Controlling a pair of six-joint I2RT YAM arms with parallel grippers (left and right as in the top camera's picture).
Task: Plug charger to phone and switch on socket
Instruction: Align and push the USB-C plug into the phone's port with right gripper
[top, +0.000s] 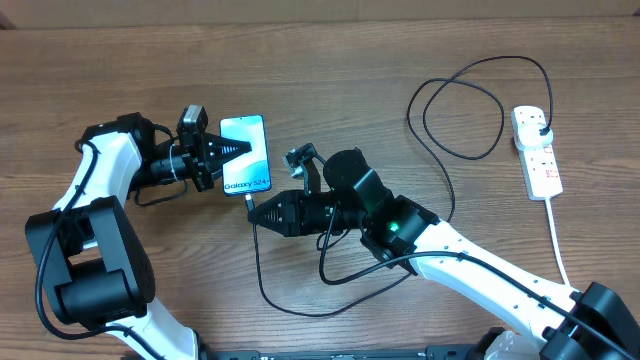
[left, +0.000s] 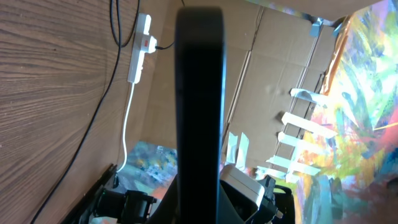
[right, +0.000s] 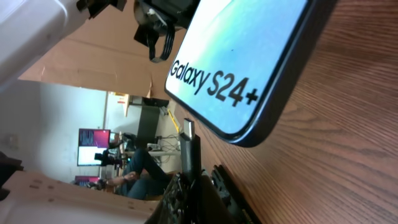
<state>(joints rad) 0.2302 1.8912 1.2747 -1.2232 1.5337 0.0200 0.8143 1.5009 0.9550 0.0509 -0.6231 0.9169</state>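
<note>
Plugging step in hand. Phone (top: 250, 150) clamped at its side edge by the left gripper (top: 222, 149). Charger (right: 189, 146) tip pinched tight in the right gripper (top: 253, 211), just below the phone's bottom edge, not yet inserted. Next, probably: line up tip with port, push in straight. Socket (top: 537, 150) far to the right of the phone, for later.

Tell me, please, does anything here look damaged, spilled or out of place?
Nothing stands out. The phone is whole, held by the left gripper; the charger lies in loose loops, its tip in the right gripper, not yet plugged in.
</note>
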